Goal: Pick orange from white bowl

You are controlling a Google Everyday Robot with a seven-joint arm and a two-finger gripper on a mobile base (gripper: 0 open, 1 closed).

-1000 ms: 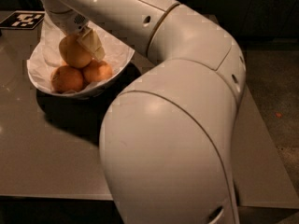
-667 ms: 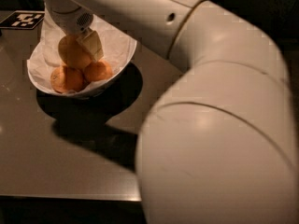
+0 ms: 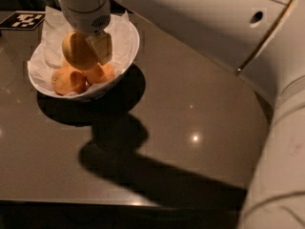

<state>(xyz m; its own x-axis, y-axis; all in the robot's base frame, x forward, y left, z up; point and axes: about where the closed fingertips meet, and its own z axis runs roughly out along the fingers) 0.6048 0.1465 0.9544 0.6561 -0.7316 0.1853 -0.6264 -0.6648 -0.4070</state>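
The white bowl (image 3: 129, 51), lined with crinkled white paper, stands at the far left of the dark table. My gripper (image 3: 85, 51) reaches down into it from above. It is shut on the orange (image 3: 75, 50), the largest, paler fruit. One pale finger (image 3: 101, 46) presses on the orange's right side, and the other finger is hidden behind the fruit. The orange sits just above two smaller, deeper-orange fruits (image 3: 68, 80) that lie in the bottom of the bowl.
My white arm (image 3: 224, 27) crosses the top and right of the view and casts a large shadow on the table (image 3: 190, 128). A black-and-white marker tag (image 3: 23, 19) lies at the table's far left corner.
The orange, held in the gripper, has risen a little from the other two fruits. The arm's bulky segments have swung to the right and upward, uncovering more of the table.
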